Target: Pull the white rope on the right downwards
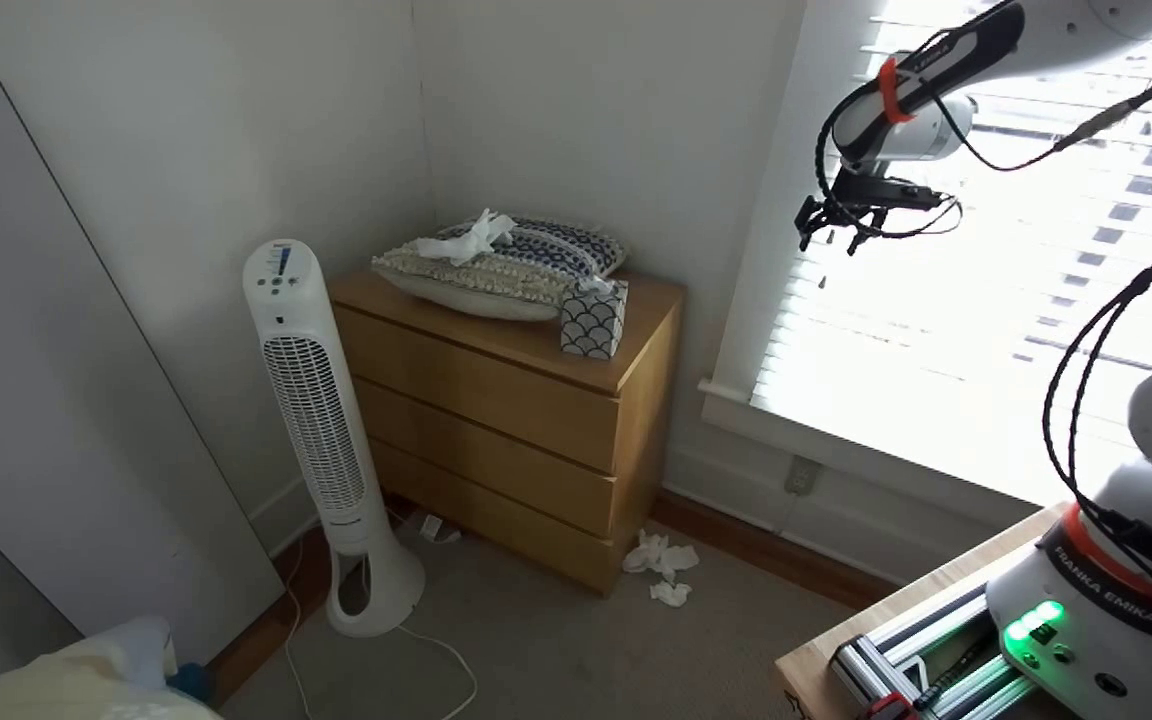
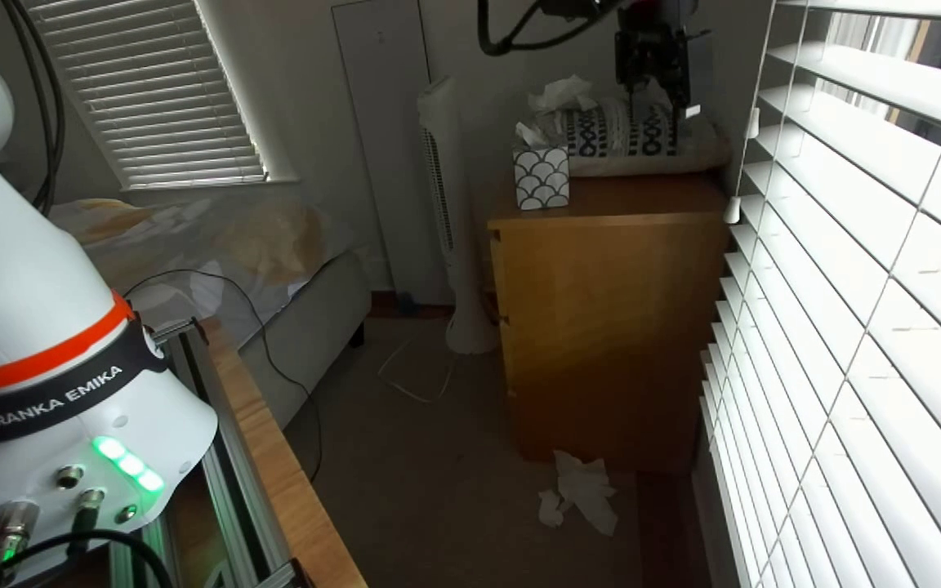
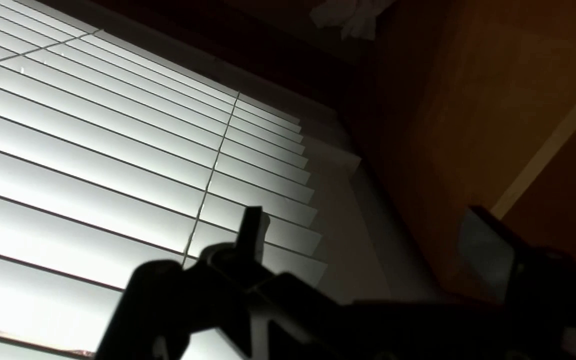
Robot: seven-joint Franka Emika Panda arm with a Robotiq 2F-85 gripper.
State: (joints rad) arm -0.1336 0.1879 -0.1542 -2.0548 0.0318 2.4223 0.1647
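The white rope (image 2: pixel 755 122) I want hangs in front of the blinds (image 2: pixel 871 327), toward their end by the dresser (image 2: pixel 609 302). I count two small hanging ends (image 2: pixel 733 210) there, one lower than the other, and can't tell which is meant. In an exterior view those ends show between and just below the tips of my gripper (image 1: pixel 828 246), but glare flattens the depth, so I can't say whether the rope truly lies between them. The wrist view gives me the fingers (image 3: pixel 251 232) standing wide apart.

In that view the blinds lie behind the left finger and the dresser's side behind the right one, so the two flank my reach. On the dresser sit cushions (image 1: pixel 546 255), a crumpled tissue (image 1: pixel 476 240) and a patterned tissue box (image 1: pixel 591 325). More tissues (image 1: pixel 648 553) lie on the floor at its foot, and a tower fan (image 1: pixel 316 430) stands to its left.

My arm (image 1: pixel 976 50) reaches high past the blinds from its base (image 1: pixel 1086 620) on a wooden table (image 2: pixel 297 490), forearm sloping down toward the dresser, wrist bent, fingers pointing downward.
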